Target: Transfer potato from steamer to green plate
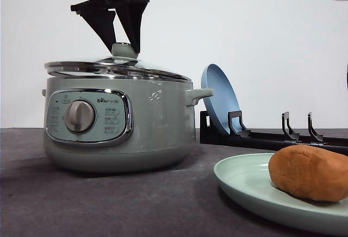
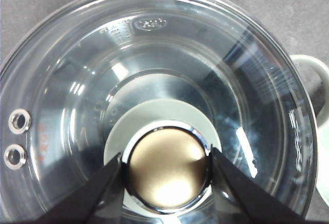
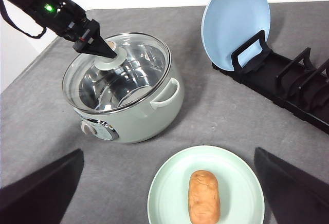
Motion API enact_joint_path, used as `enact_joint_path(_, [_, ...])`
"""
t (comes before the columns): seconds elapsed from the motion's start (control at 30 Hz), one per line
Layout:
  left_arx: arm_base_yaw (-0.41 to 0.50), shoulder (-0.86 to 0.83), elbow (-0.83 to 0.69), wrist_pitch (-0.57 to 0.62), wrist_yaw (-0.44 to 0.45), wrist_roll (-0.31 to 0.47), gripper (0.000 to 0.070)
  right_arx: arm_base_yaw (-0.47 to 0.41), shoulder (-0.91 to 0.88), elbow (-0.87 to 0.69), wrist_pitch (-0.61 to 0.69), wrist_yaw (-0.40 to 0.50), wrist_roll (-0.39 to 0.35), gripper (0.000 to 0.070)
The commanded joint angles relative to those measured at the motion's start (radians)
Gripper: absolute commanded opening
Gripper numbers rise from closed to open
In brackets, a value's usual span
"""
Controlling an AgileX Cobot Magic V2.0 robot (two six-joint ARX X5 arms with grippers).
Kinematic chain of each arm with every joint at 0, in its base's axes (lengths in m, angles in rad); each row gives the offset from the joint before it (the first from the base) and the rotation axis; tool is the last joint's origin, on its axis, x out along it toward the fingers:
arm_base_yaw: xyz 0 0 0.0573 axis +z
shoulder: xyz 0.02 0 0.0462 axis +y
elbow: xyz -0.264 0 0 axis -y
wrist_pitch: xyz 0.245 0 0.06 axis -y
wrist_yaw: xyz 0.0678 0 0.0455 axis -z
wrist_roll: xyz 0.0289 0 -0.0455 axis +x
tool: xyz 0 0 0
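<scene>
The orange-brown potato (image 1: 310, 172) (image 3: 203, 196) lies on the pale green plate (image 1: 244, 180) (image 3: 169, 183) at the front right of the table. The sage-green steamer (image 1: 157, 123) (image 3: 149, 116) stands at the left with its glass lid (image 1: 117, 67) (image 2: 154, 54) on top. My left gripper (image 1: 124, 49) (image 2: 166, 154) (image 3: 105, 54) comes down from above and is shut on the lid knob (image 2: 167, 170), one finger touching each side. My right gripper (image 3: 169, 151) hangs open above the plate, its fingers spread wide on either side of the potato.
A blue plate (image 1: 217, 98) (image 3: 234, 16) stands on edge in a black slotted rack (image 1: 272, 136) (image 3: 288, 80) behind the green plate, right of the steamer. The table is dark grey, with a white wall behind it.
</scene>
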Motion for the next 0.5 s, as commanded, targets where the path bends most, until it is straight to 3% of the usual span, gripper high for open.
enact_joint_path(0.0, [-0.009,0.042,0.029,0.018,0.003,-0.001,0.0000,0.006,0.006,0.017,0.010,0.004,-0.001,0.0699])
enact_joint_path(0.2, [-0.007,0.066,0.029,-0.003,0.055,-0.001,0.0000,0.006,0.006,0.017,0.009,0.004,-0.001,0.0699])
enact_joint_path(0.47, [0.004,0.067,0.029,-0.017,0.058,0.006,0.0000,0.006,0.006,0.017,0.010,0.005,-0.004,0.0699])
